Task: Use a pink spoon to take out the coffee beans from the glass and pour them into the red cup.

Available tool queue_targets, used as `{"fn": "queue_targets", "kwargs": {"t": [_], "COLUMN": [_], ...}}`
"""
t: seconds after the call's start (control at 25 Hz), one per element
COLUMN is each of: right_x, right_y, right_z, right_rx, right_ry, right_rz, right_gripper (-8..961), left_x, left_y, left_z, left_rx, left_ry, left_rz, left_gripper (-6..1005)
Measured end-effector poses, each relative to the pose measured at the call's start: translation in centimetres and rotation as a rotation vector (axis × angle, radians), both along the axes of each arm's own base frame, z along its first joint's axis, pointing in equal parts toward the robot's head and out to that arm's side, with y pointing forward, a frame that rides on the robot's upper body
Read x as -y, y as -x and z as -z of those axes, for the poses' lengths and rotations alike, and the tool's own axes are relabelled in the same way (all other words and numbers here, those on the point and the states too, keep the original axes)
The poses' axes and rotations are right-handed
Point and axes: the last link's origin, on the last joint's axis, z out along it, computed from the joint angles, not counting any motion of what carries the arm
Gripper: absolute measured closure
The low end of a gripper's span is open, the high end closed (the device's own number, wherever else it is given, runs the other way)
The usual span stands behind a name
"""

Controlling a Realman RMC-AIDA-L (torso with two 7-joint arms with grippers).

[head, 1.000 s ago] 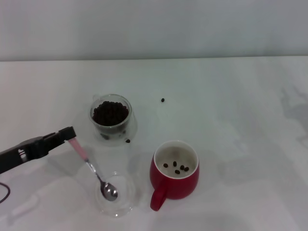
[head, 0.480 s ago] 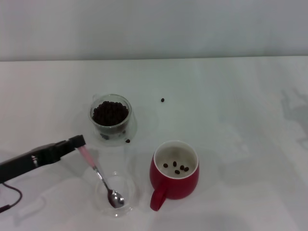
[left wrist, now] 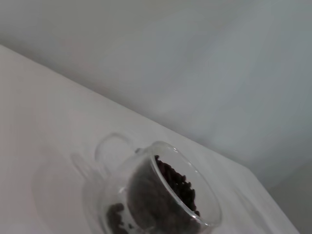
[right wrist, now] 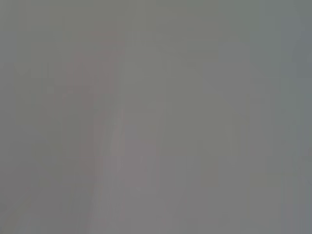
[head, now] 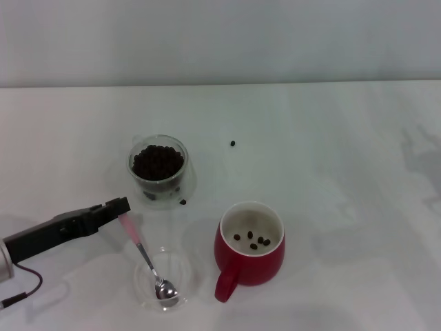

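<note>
My left gripper (head: pixel 122 206) is shut on the handle end of the pink spoon (head: pixel 141 252), in front of the glass (head: pixel 159 166). The spoon slopes down and its metal bowl (head: pixel 165 290) rests in a flat clear dish (head: pixel 164 278) left of the red cup (head: pixel 251 252). The glass is full of coffee beans (head: pixel 158 161) and also shows in the left wrist view (left wrist: pixel 161 199). A few beans (head: pixel 252 240) lie inside the red cup, whose handle points to the front. My right gripper is out of view.
One loose bean (head: pixel 233 143) lies on the white table behind the cup and another (head: pixel 182 201) lies at the foot of the glass. A grey wall stands at the back.
My left gripper has moved right and toward the front with the spoon. The spoon's bowl has slid forward and settled lower in the flat dish.
</note>
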Motion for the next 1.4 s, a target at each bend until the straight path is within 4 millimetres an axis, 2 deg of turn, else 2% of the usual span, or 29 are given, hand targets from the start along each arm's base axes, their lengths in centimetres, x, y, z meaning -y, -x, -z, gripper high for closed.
{"fn": "queue_targets", "kwargs": {"t": [0.16, 0.4, 0.6, 0.76, 0.92, 0.96, 1.0, 1.16, 1.4], "right_x": [-0.2, -0.3, -0.3, 0.0, 0.6, 0.8, 0.9, 1.3, 1.1], "right_y": [0.1, 0.2, 0.3, 0.7, 1.1, 1.1, 1.2, 1.1, 0.8], "right_z": [0.0, 0.0, 0.0, 0.3, 0.5, 0.5, 0.5, 0.7, 0.4], "right_rx": [-0.003, -0.032, -0.037, -0.043, -0.059, -0.063, -0.065, -0.064, -0.013], "right_ry": [0.002, 0.011, 0.011, 0.016, 0.012, 0.010, 0.008, 0.007, -0.016], "right_rz": [-0.001, -0.007, -0.010, -0.038, -0.072, -0.076, -0.080, -0.076, -0.059], "right_gripper": [583, 581, 580, 579, 577, 577, 577, 576, 574], "left_x": [-0.1, -0.2, 0.3, 0.7, 1.7, 1.7, 2.0, 2.1, 1.8], "left_y": [0.5, 1.2, 2.1, 2.5, 3.3, 3.3, 3.7, 4.3, 5.2], "left_z": [-0.2, -0.9, -2.0, -2.8, -4.5, -4.5, -5.1, -5.8, -6.9], "left_rx": [-0.015, -0.032, -0.089, -0.112, -0.171, -0.171, -0.215, -0.280, -0.382], "left_ry": [-0.035, -0.102, -0.192, -0.253, -0.450, -0.450, -0.547, -0.714, -0.915], "left_rz": [-0.011, -0.014, 0.043, 0.075, 0.153, 0.153, 0.175, 0.175, 0.114], "left_gripper": [855, 630, 392, 303, 214, 214, 214, 214, 215]}}
